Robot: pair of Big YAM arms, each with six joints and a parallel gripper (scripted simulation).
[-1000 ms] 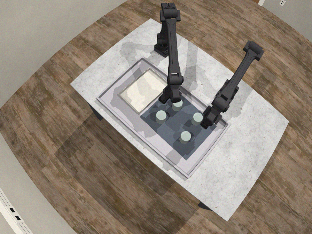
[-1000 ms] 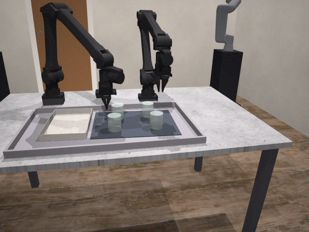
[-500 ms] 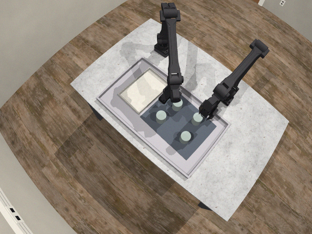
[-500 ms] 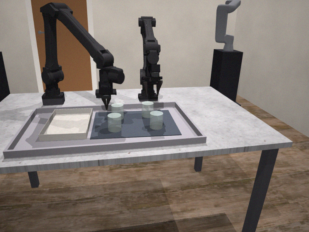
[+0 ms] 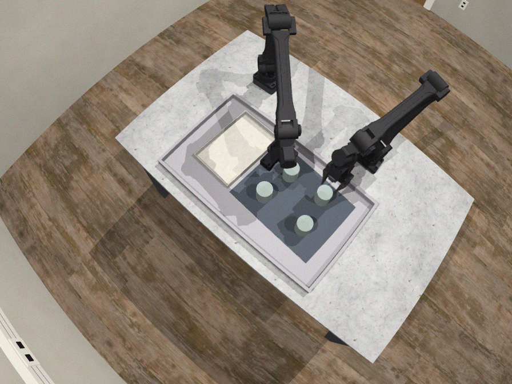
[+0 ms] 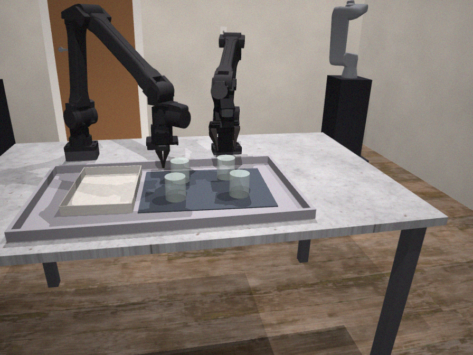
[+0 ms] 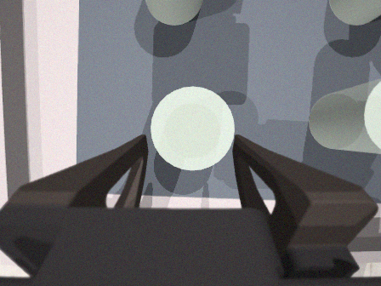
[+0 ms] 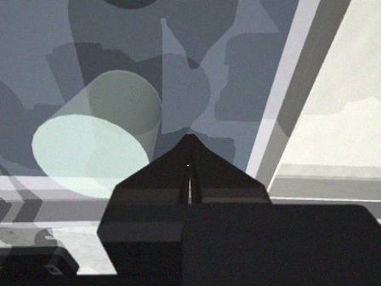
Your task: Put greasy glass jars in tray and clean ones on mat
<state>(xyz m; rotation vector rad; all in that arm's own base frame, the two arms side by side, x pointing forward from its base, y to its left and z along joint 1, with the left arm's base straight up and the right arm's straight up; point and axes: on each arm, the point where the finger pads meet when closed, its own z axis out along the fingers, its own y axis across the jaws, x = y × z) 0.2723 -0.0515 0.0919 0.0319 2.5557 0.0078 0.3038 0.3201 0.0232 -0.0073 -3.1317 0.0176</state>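
Four jars upright on the dark mat; both hands hold nothing

The table has a pale, marbled top. Over it reach two black arms, the right arm on the cream tray's side and the left arm towards the mat's far end.

On the table lies a large lilac-grey rimmed base. Inside it are the dark blue-grey mat and, beside the mat, the smaller cream tray, which has no jar in it.

The left hand is a little over half open and has hold of nothing; in its wrist view the back jar's top shows between the fingertips. The right hand is fully closed on nothing, near the other back jar.

All four pale-green glass jars stand apart on the mat: the back jar near the left hand, the back jar near the right hand, the front jar nearer the cream tray, and the front jar farther from it. Which are greasy cannot be told.
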